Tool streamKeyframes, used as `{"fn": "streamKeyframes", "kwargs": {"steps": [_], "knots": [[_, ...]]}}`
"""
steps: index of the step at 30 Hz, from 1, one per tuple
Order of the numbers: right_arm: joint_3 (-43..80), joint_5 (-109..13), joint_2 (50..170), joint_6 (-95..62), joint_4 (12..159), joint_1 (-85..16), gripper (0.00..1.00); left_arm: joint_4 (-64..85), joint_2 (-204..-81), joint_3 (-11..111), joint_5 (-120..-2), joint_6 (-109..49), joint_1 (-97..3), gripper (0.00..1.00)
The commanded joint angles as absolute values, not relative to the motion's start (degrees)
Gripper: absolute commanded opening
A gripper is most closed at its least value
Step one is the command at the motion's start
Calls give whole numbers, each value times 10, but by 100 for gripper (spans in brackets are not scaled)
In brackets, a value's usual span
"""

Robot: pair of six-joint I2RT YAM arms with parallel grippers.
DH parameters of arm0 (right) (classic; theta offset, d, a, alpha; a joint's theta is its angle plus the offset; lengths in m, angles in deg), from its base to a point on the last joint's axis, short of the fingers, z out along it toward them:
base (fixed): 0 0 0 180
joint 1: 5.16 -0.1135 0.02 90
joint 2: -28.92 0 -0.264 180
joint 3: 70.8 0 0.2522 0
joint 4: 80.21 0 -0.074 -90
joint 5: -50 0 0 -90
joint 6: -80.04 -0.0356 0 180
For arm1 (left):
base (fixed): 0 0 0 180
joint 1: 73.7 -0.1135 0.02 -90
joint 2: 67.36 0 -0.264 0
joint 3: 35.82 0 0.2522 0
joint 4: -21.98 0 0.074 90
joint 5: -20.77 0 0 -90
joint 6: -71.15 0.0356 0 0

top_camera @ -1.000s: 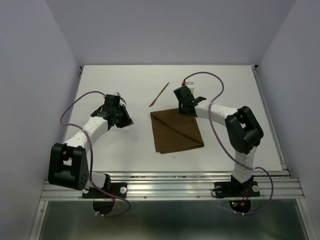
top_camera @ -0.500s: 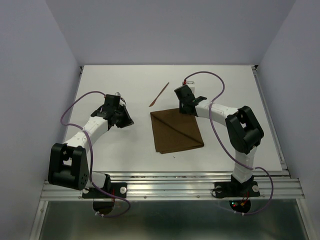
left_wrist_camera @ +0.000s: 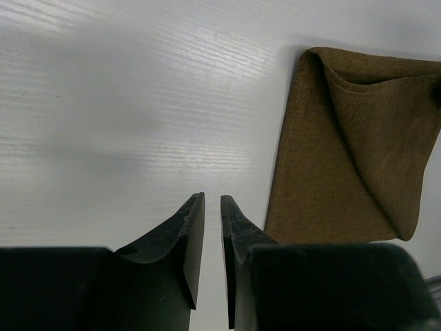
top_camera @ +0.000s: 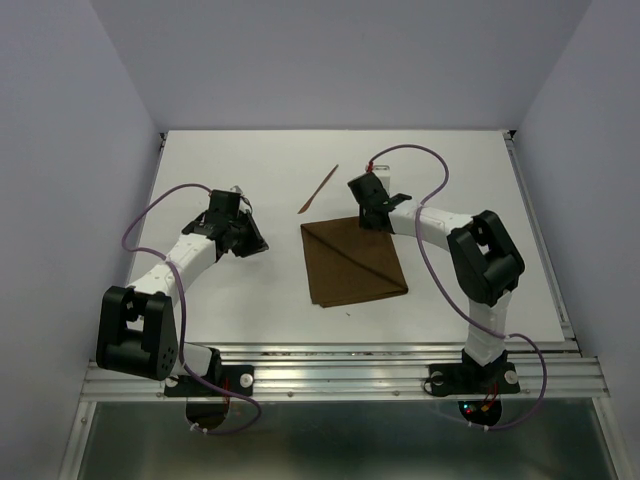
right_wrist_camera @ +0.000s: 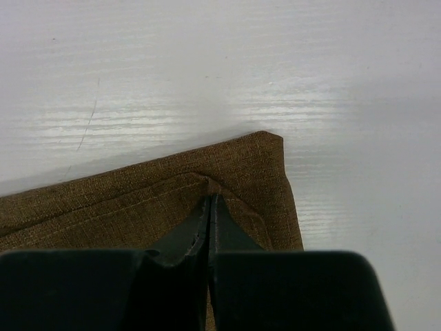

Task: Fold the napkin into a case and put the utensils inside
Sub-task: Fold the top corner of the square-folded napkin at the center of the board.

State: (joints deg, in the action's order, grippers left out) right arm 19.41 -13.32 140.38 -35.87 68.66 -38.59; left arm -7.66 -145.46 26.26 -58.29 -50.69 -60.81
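The dark brown napkin [top_camera: 353, 262] lies folded in the middle of the table, with a diagonal fold across it. My right gripper [top_camera: 371, 221] is at its far right corner. In the right wrist view that gripper [right_wrist_camera: 209, 198] is shut, pinching the tip of the napkin's [right_wrist_camera: 103, 207] upper corner flap, which puckers at the tips. My left gripper [top_camera: 256, 243] hovers left of the cloth. Its jaws [left_wrist_camera: 212, 198] stand a narrow gap apart with nothing between them, the napkin [left_wrist_camera: 344, 152] to their right. One thin reddish-brown utensil [top_camera: 318, 190] lies beyond the napkin's far left corner.
White tabletop [top_camera: 250, 170] with walls at the back and on both sides. The arms' purple cables [top_camera: 150, 215] loop above the table. A metal rail [top_camera: 340, 375] runs along the near edge.
The right arm's elbow has shifted very slightly to the left. Napkin, utensil and left arm stay where they were.
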Motion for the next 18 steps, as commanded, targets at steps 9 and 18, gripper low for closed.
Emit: {"fn": "streamKeyframes", "kwargs": {"steps": [9,18], "knots": [[204,-96,1409,-390,692,-383,1,-67,-1435,259,-566,-501,-610,27],[218,-97,1396,-393,680,-383,28,-67,-1444,287,-556,-501,-602,27]]}}
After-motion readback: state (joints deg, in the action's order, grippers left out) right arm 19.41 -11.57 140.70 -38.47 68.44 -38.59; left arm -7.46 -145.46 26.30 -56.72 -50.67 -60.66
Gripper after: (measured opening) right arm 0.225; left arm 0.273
